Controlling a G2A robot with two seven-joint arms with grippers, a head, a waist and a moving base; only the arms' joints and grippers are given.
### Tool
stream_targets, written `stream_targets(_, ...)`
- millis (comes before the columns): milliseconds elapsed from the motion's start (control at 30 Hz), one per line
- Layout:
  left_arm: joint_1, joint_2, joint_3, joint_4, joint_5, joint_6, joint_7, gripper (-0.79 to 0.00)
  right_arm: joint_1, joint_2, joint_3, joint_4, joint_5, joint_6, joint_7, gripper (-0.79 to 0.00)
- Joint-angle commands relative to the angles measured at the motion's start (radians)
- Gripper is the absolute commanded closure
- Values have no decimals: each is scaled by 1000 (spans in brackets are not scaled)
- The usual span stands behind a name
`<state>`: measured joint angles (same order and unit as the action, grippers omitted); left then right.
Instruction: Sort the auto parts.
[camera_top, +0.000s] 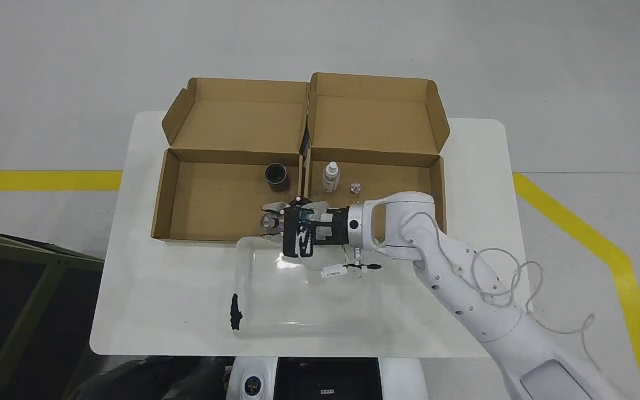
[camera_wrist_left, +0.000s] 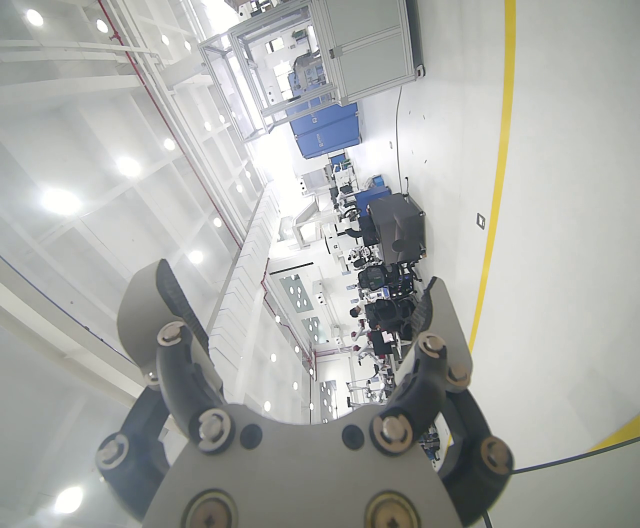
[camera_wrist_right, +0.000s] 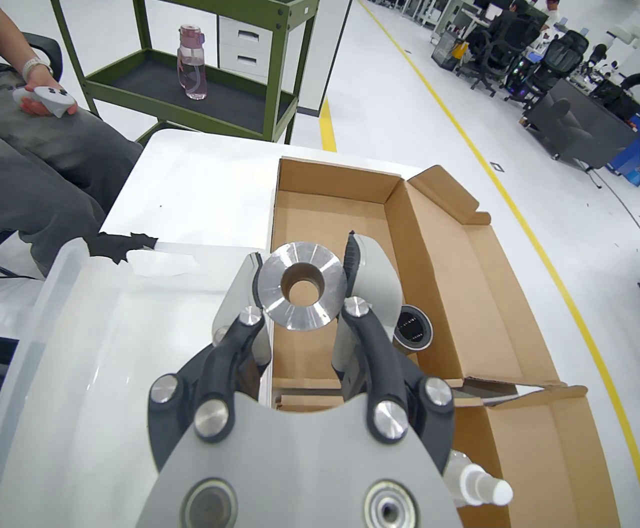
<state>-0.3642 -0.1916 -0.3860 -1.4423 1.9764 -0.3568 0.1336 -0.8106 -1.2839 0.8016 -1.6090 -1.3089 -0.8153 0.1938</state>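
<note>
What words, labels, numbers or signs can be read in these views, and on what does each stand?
No text is legible.
On the blue cabinet: a white mark, too small to read.
On the black module behind the right hand: pale marks, too blurred to read.
On the metal disc in that hand: no marking seen.
On the pink bottle and the cardboard boxes: no print seen.

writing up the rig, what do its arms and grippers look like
Right arm: glossy white rounded shells, thin pale cable looping alongside. Left gripper and right gripper: grey metal plate with silver screws, black links, pale curved fingers with black ribbed pads.
</note>
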Motion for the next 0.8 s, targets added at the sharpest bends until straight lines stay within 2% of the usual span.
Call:
stream_targets(0,0,0,0,0,0,0,0,-785,31,-11,-22,33,14,12,10,0)
stream_targets(167,0,0,0,0,0,0,0,-785,110,-41,-78,107,28,43,68,0)
stream_targets(467,0,0,0,0,0,0,0,-785,230,-108,-179,279,62,92,66,0)
stream_targets(767,0,0,0,0,0,0,0,-785,324,-176,-260,428,80,113,123,0)
